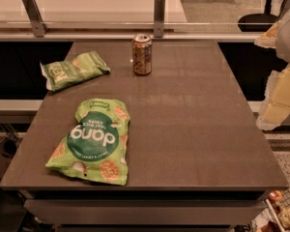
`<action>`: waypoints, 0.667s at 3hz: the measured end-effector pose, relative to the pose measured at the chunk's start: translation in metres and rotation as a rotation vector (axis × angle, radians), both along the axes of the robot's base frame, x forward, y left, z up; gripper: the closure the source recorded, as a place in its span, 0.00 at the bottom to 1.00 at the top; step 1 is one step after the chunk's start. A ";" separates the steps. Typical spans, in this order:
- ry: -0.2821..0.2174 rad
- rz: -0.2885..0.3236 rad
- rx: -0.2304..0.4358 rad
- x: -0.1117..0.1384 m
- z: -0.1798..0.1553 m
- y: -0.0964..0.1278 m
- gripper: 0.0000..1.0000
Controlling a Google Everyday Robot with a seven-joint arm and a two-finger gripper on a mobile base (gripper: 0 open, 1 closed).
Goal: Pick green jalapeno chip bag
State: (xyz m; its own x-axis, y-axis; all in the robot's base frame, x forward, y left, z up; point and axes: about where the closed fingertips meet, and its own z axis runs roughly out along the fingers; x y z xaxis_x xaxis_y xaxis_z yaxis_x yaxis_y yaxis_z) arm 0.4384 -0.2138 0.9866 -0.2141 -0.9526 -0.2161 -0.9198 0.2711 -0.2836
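Note:
The green jalapeno chip bag (pixel 73 70) is a small crinkled light-green bag with a darker green label. It lies flat at the far left of the grey table (pixel 198 129), close to the left edge. My gripper (pixel 279 98) hangs at the right edge of the view, pale yellow and white, raised above the table's right side. It is far from the bag, with the whole table width between them, and nothing shows in it.
A larger bright green "dang" bag (pixel 93 140) lies at the near left of the table. A brown drink can (pixel 142 55) stands upright at the far middle, right of the small bag. A rail with metal posts (pixel 159 14) runs behind the table.

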 end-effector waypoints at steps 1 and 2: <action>0.000 0.000 0.000 0.000 0.000 0.000 0.00; -0.056 0.024 0.009 0.012 -0.002 0.022 0.00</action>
